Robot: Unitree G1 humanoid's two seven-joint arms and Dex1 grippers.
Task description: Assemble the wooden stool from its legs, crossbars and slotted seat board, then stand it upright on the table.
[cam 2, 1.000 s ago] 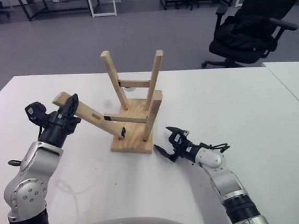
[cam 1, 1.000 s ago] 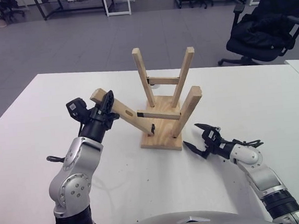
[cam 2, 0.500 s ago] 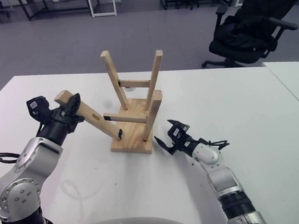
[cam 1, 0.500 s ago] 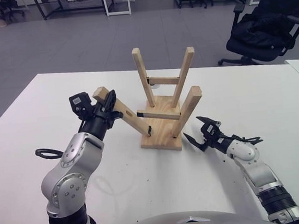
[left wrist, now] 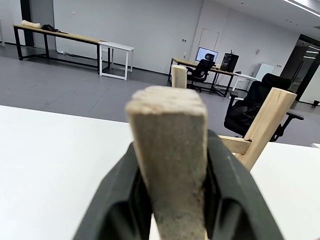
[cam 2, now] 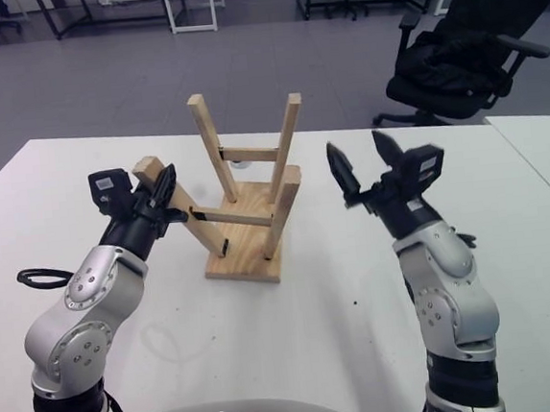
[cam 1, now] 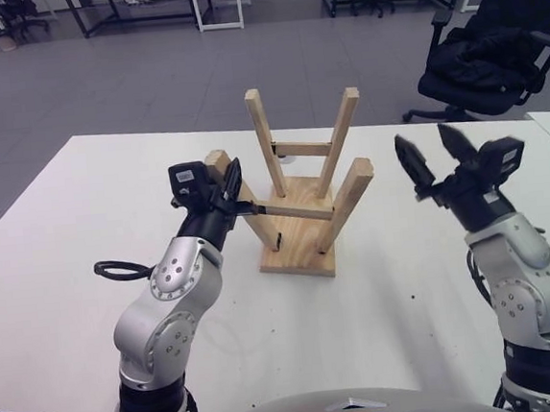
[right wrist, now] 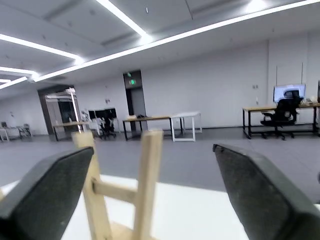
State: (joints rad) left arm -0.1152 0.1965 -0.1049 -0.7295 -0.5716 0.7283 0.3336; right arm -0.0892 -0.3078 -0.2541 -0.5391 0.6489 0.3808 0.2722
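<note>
While the tilted leg (cam 1: 259, 227) is gripped by the left hand (cam 1: 226, 179) and the right hand (cam 1: 424, 147) is open aloft, the seat (cam 1: 297, 260) may be levered over.

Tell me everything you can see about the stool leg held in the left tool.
The leg is pale, square-section wood with a rough-cut end. It leans, its upper end clamped in the black left tool, its lower end down at the seat board, which lies flat on the white table. A crossbar with a dark tip meets its side.
</note>
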